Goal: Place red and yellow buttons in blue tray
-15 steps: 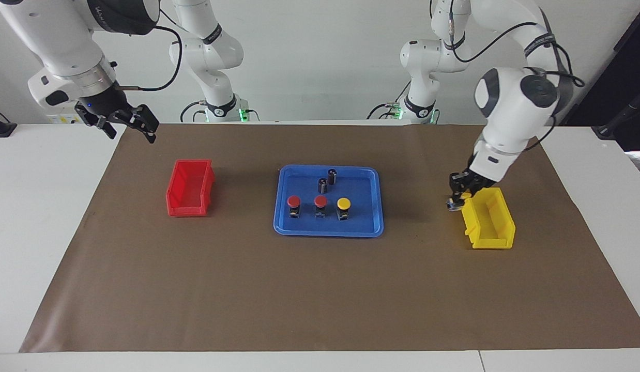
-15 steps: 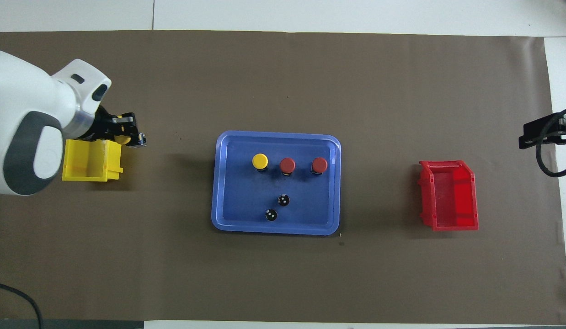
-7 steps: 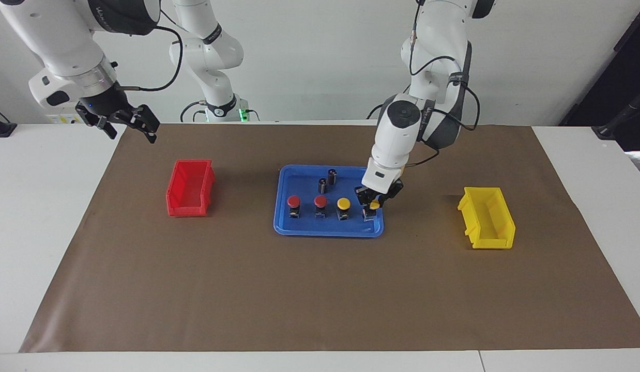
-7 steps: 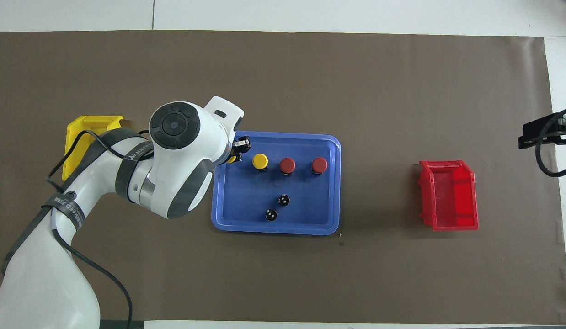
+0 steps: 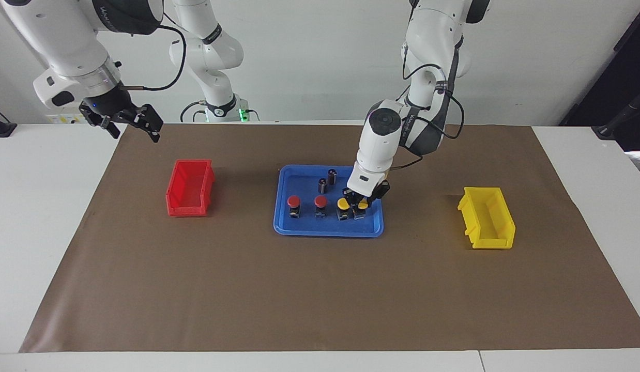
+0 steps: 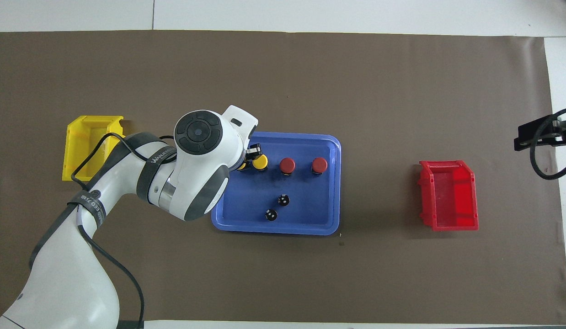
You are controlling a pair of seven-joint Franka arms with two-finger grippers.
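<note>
The blue tray (image 5: 328,232) (image 6: 274,230) lies mid-table. Standing in a row inside it are two red buttons (image 5: 294,202) (image 5: 320,202) (image 6: 319,164) (image 6: 287,164) and a yellow button (image 5: 343,205) (image 6: 260,161). My left gripper (image 5: 360,205) (image 6: 246,164) is down in the tray, shut on a second yellow button (image 5: 362,205) (image 6: 241,167) right beside the first. Whether its base rests on the tray floor I cannot tell. In the overhead view the left arm hides most of it. My right gripper (image 5: 134,129) (image 6: 539,137) waits open and empty above the mat's edge, past the red bin.
Two dark cylinders (image 5: 322,185) (image 5: 332,175) stand in the tray nearer the robots. A red bin (image 5: 191,187) (image 6: 449,195) sits toward the right arm's end, a yellow bin (image 5: 486,217) (image 6: 88,146) toward the left arm's end. Brown mat covers the table.
My left gripper carried the yellow button from beside the yellow bin over into the blue tray, then close up against the other yellow button. The right gripper barely shifted.
</note>
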